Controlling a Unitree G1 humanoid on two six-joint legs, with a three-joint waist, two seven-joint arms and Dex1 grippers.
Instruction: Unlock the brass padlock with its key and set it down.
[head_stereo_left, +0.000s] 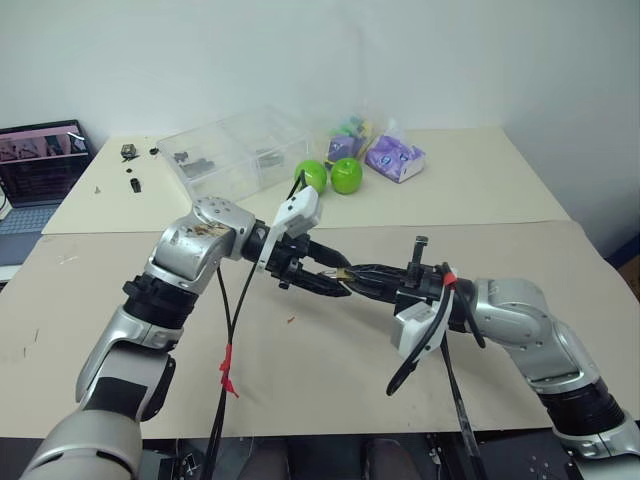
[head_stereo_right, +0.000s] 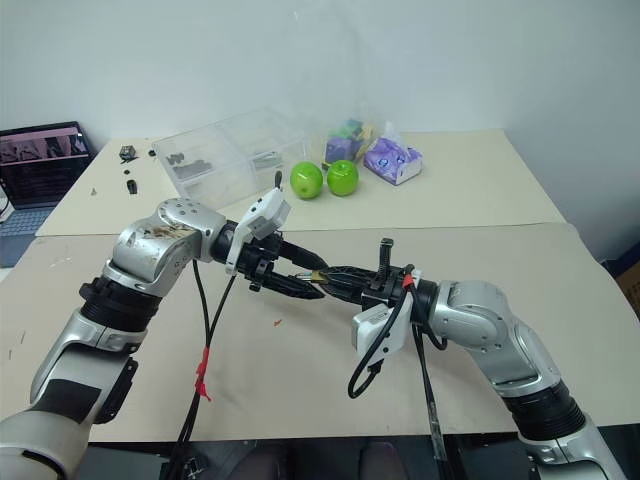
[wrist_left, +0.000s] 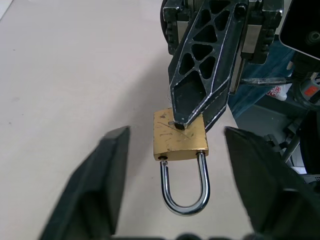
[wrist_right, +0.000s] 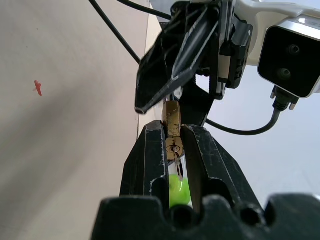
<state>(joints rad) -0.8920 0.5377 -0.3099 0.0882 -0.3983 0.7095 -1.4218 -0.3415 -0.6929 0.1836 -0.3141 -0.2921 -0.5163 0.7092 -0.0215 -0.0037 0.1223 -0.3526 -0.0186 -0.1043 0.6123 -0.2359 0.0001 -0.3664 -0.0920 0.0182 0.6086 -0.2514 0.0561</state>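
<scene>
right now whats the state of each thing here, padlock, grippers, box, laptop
padlock: held in the air over the table, shackle seated in the body at one leg at least
right gripper: shut on the padlock
left gripper: open, fingers either side of the padlock, not touching it
clear box: on the table; lid state unclear
laptop: open, screen lit

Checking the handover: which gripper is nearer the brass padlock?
Right. The right gripper is clamped on the brass padlock; the left gripper stands open around its shackle, apart.
</scene>
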